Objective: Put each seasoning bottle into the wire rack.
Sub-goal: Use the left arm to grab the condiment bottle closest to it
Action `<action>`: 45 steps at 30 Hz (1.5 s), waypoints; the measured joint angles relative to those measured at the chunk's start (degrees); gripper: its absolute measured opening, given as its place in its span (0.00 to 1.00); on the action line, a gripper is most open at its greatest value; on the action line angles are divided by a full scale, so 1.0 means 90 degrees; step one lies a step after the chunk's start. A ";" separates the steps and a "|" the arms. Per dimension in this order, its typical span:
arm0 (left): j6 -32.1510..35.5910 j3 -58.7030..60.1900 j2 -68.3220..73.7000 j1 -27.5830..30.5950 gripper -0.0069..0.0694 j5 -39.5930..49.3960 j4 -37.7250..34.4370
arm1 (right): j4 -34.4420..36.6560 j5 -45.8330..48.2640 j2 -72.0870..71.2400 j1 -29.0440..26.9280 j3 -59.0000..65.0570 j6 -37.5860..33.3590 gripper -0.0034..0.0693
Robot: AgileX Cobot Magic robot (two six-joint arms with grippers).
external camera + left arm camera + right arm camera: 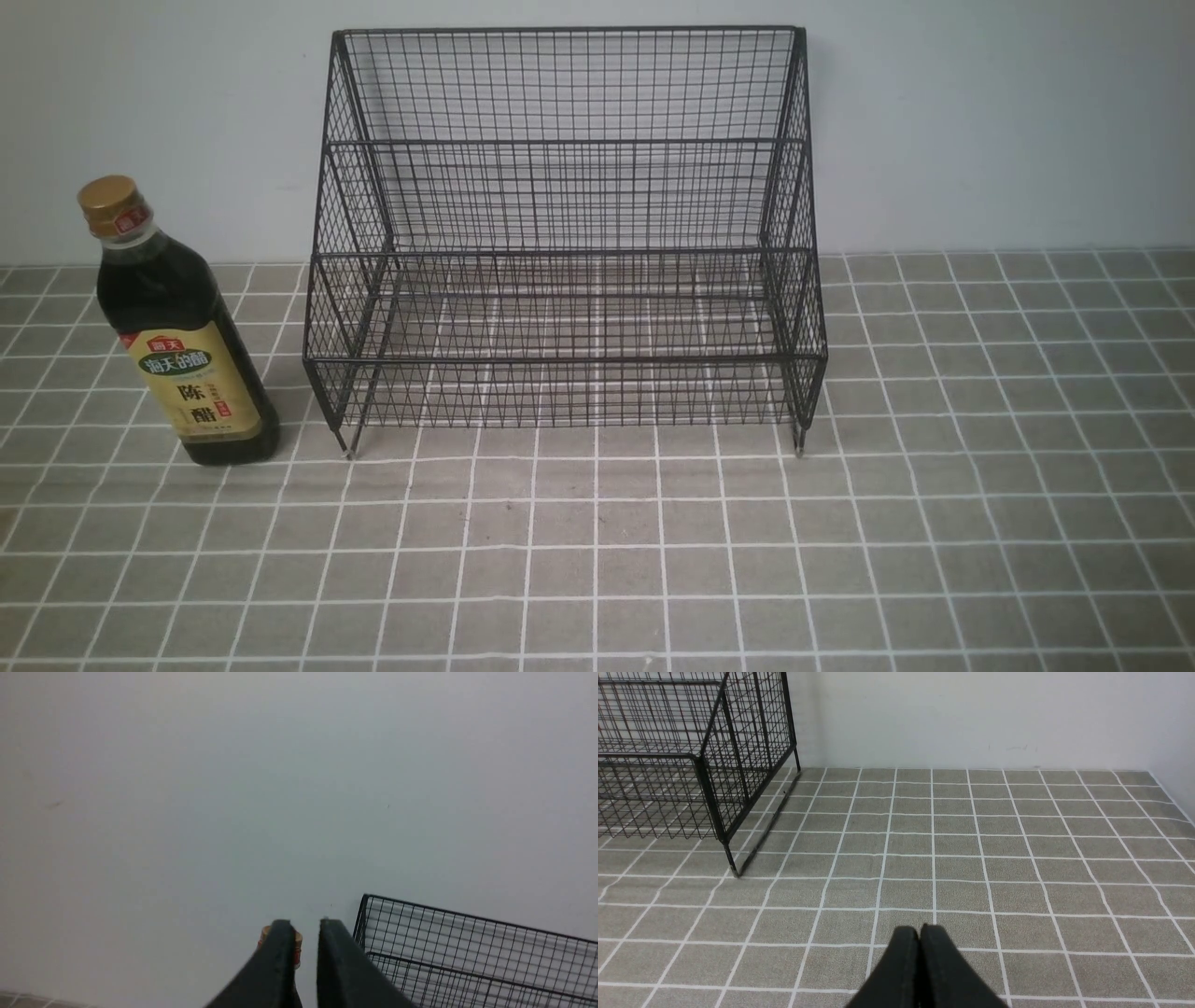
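The seasoning bottle [187, 355] stands upright on the tiled cloth, left of the wire rack [565, 142] and apart from it. It holds near-black liquid and has a gold cap and a tan label. The rack is empty on both steps. Neither gripper shows in the front view. In the left wrist view my left gripper [306, 924] is up high facing the wall, its jaws a narrow gap apart and empty. The bottle's cap [298, 947] peeks from behind one finger, with the rack's top corner [467, 952] beside it. My right gripper [920, 927] is shut and empty above the cloth, right of the rack [698, 756].
A grey cloth with a white grid [653, 541] covers the table. A plain pale wall [980, 121] stands right behind the rack. The cloth ends at a side wall on the far right [1176, 742].
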 joint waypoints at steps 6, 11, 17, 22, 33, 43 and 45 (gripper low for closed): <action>0.0042 -0.0990 0.1593 0.0000 0.46 0.0000 0.0006 | 0.0000 0.0000 0.0000 0.0000 0.0000 0.0000 0.03; 0.0052 -0.1780 0.3113 0.0000 0.73 -0.0287 0.0006 | 0.0000 0.0000 0.0000 0.0000 0.0000 0.0000 0.03; 0.0091 -0.2278 0.4279 0.0000 0.82 -0.0720 0.0006 | 0.0000 0.0000 0.0000 0.0000 0.0000 0.0000 0.03; 0.0286 -0.2709 0.5513 0.0000 0.82 -0.1357 0.0006 | 0.0000 0.0000 0.0000 0.0000 0.0000 0.0000 0.03; 0.0276 -0.2977 0.7208 0.0000 0.80 -0.2504 -0.0144 | 0.0000 0.0000 0.0000 0.0000 0.0000 0.0000 0.03; 0.0372 -0.2979 0.6926 0.0008 0.50 -0.2077 0.0110 | 0.0000 0.0000 0.0000 0.0000 0.0000 0.0000 0.03; 0.0419 -0.2979 0.6625 0.0008 0.50 -0.1482 0.0143 | 0.0000 0.0000 0.0000 0.0000 0.0000 0.0000 0.03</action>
